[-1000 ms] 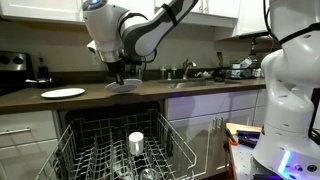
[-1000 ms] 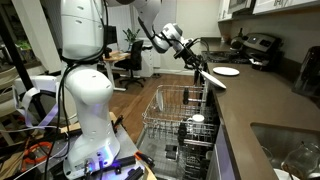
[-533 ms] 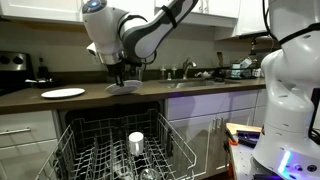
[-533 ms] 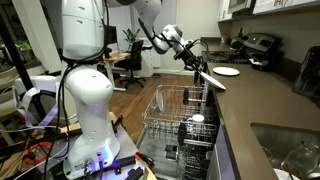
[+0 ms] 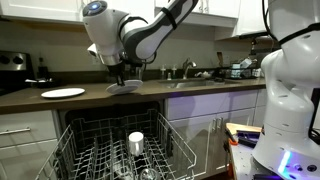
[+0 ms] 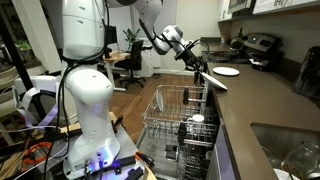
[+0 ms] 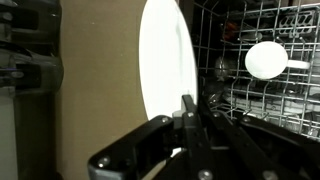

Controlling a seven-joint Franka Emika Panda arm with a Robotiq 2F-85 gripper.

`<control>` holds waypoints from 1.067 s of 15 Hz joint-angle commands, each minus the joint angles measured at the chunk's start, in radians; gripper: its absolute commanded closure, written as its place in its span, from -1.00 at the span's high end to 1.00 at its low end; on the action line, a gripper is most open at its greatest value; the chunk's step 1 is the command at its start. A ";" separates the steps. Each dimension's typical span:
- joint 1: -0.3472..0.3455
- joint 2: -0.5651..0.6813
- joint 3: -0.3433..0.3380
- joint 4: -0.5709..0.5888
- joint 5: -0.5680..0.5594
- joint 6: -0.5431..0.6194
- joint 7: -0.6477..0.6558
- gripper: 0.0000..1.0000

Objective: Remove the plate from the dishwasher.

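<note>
Plate hangs pinched by its rim in the gripper, just over the counter edge, at 12 o'clock from the dishwasher. Best lowered level; part the fingers only once it lies flat.

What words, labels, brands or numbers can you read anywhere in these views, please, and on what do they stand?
None can be read.
The plate, the gripper clamped on it, the cup and the rack show no writing.
The clutter at the back of the counter may carry labels, but it is too small and blurred to read.
</note>
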 commanded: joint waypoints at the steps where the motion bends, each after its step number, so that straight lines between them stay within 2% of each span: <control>1: -0.012 -0.003 -0.005 0.002 -0.072 -0.011 0.031 -0.97; 10: -0.057 0.017 -0.033 0.004 -0.184 0.086 0.075 -0.97; 11: -0.065 0.023 -0.036 0.008 -0.186 0.105 0.074 -0.97; 12: -0.058 0.022 -0.023 0.001 -0.143 0.069 0.046 -0.89; 16: -0.069 0.030 -0.029 0.001 -0.152 0.091 0.052 -0.89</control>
